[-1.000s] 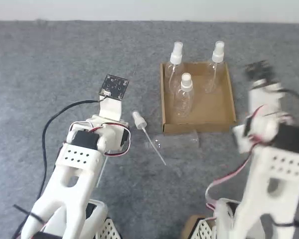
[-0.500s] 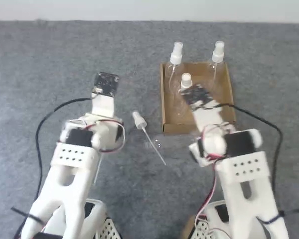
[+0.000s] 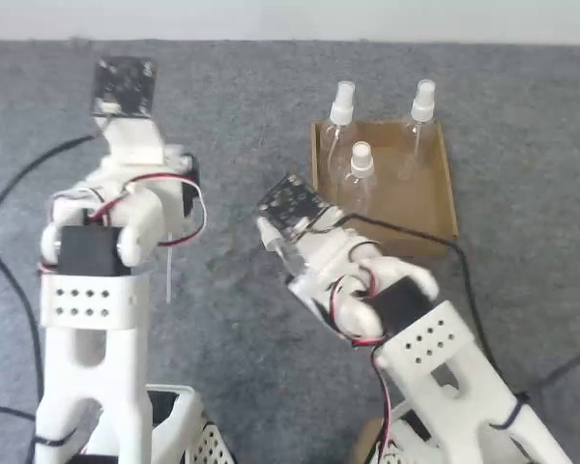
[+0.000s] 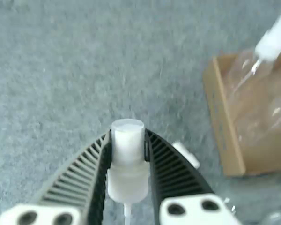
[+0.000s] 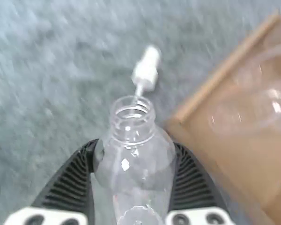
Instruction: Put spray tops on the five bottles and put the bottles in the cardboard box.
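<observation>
My left gripper (image 4: 127,137) is shut on a white spray top (image 4: 127,161) whose thin tube (image 3: 164,275) hangs below the left arm (image 3: 116,222). My right gripper (image 5: 133,146) is shut on a clear bottle (image 5: 133,154) with an open neck, held above the carpet. A second spray top (image 5: 146,70) lies on the carpet just beyond that bottle, near the cardboard box (image 3: 448,184). In the box stand three clear bottles (image 3: 358,179) with spray tops fitted.
Grey carpet covers the whole table. The box's near corner (image 5: 225,70) is close beside the held bottle. The right arm (image 3: 367,290) stretches across the middle, in front of the box. Open carpet lies at the left and far side.
The right arm swung from the right side to the middle and brought along the bottle it already held. The left arm pulled back and left with its spray top.
</observation>
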You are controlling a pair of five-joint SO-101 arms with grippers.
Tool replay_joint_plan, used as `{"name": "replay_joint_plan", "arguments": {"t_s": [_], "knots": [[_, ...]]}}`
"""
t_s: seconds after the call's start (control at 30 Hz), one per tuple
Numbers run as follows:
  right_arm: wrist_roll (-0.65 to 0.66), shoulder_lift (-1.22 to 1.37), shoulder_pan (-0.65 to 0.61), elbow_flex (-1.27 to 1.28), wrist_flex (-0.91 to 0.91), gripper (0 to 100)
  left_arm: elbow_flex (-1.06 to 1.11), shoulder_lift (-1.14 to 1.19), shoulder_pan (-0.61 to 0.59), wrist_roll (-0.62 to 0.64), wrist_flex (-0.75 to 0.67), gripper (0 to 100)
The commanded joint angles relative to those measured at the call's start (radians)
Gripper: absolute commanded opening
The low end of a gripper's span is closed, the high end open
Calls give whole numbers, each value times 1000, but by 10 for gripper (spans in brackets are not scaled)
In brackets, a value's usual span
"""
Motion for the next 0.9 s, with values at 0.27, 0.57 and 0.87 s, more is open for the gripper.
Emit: {"name": "replay_joint_plan", "arguments": {"t_s": [0.27,0.57,0.87], "knots": [[-68,38,-61,144,-437,6,-203,-135,-5,147,-3,13],[-66,54,-193,224,-693,6,21,-350,-5,239,-250,13],[-72,47,-240,279,-753,6,130,-385,5,241,-385,13]]}}
